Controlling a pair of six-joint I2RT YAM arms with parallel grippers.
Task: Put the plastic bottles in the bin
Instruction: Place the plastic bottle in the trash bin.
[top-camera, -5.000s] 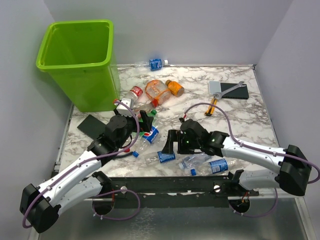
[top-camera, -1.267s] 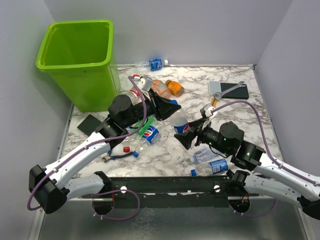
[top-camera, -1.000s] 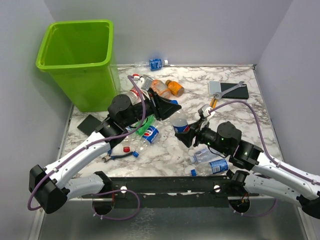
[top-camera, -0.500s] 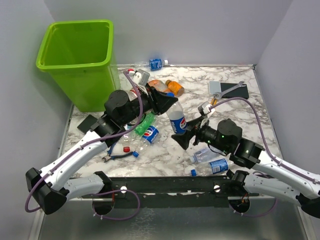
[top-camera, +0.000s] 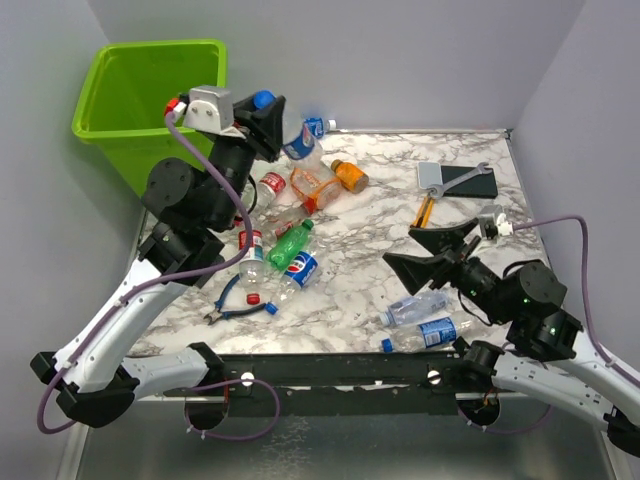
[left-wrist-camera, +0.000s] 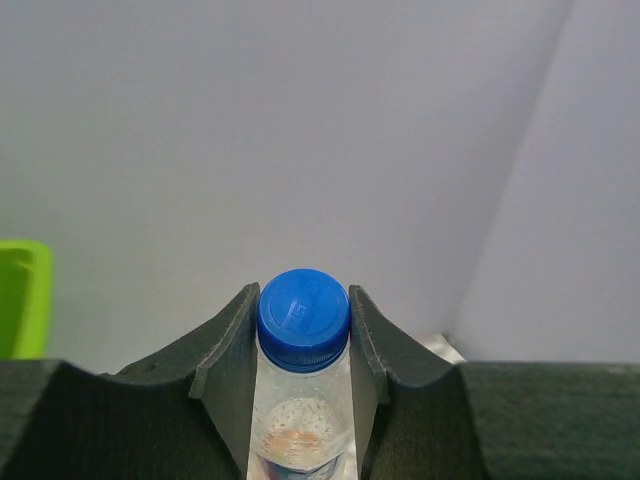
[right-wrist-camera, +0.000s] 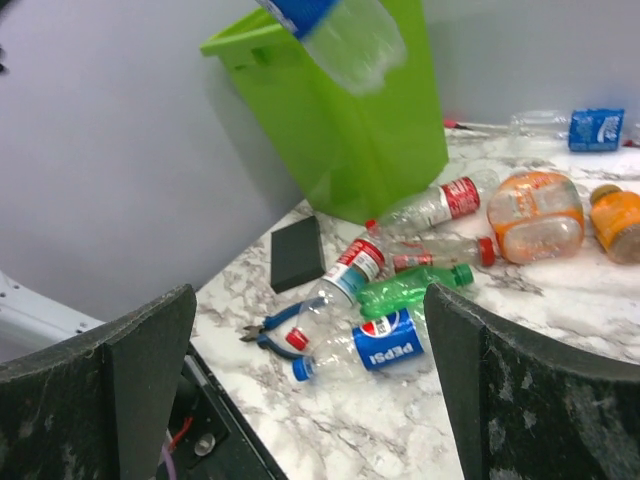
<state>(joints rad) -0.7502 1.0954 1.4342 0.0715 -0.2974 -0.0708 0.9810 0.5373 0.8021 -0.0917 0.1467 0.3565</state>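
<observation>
Left tool (top-camera: 275, 118): clamped on a clear bottle (top-camera: 297, 142) just below its blue cap (left-wrist-camera: 303, 318), with 1 finger (left-wrist-camera: 228, 352) on each side of the neck.
Clear bottle: raised off the desk (top-camera: 400, 190); in the top view it hangs just right of the bin's rim, not over the mouth.
Bin (top-camera: 150, 75): lime green, upright at the far left corner.
Right tool (top-camera: 400, 247): fingers wide apart, nothing between them, above the desk's near right part.
Loose bottles: a green bottle (top-camera: 290, 243) and a Pepsi bottle (top-camera: 300, 268) lie mid-desk; 2 orange bottles (top-camera: 315, 185) lie behind them; 2 clear ones (top-camera: 415, 308) lie near the front edge.
Pliers (top-camera: 232, 305): blue-handled, lying on the desk near the front left.
</observation>
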